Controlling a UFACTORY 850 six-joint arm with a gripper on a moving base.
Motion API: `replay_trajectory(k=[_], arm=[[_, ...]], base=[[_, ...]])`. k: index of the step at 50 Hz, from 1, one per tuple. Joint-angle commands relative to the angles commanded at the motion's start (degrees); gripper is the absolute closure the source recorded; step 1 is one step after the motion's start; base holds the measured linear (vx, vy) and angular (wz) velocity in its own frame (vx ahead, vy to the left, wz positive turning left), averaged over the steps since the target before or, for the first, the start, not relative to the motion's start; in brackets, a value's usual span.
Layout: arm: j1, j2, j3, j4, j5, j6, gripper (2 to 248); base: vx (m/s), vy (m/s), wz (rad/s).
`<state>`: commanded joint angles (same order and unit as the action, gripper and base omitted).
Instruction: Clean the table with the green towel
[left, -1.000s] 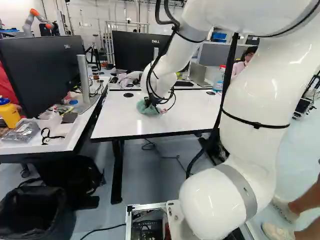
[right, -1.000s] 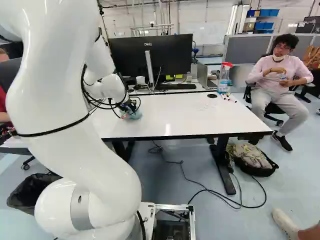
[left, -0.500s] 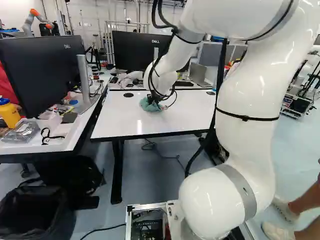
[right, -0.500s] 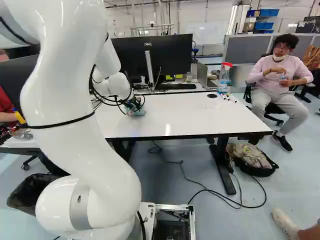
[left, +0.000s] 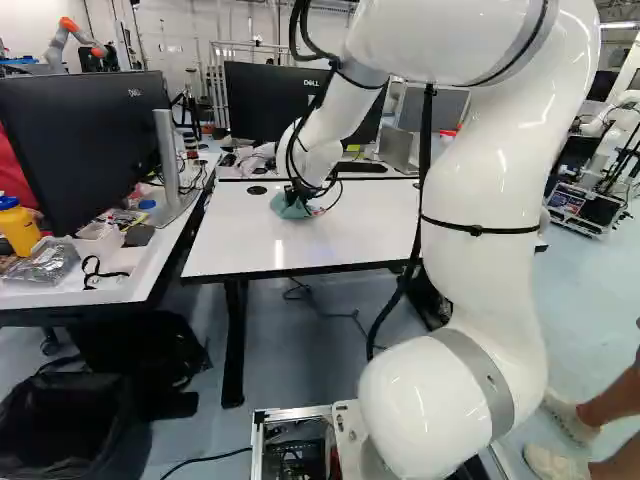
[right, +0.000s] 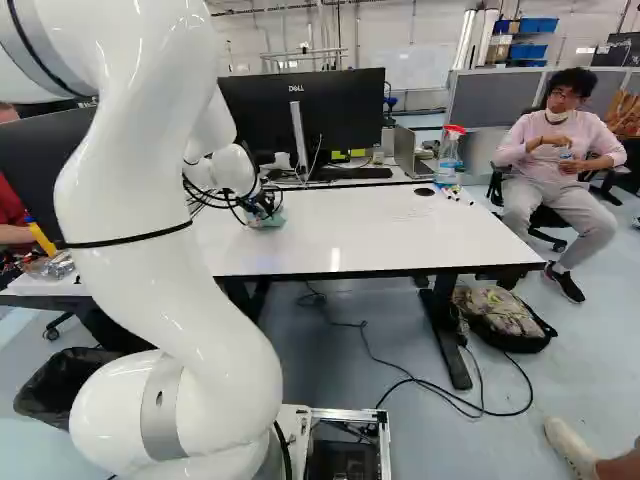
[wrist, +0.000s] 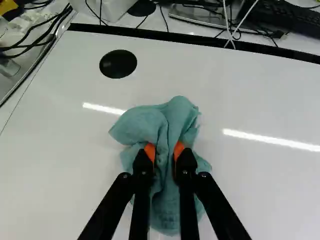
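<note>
The towel (wrist: 145, 125) is plain teal, the tabletop (wrist: 65, 150) glossy white.

A white-topped table (right: 340, 235) with a black edge and black legs carries the green towel (wrist: 142, 125), bunched up near a round black cap (wrist: 118, 64). Toward the far edge at the right of the right base view, several markers (right: 457, 196) lie near a second black cap (right: 424, 192).
</note>
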<state>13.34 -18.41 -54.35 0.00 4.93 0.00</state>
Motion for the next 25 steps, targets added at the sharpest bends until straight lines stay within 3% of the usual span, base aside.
replay_trajectory(k=[25], arm=[[0.38, 3.20, 1.22, 0.00, -1.61, 0.00, 191]], base=[[0.000, 0.000, 0.000]])
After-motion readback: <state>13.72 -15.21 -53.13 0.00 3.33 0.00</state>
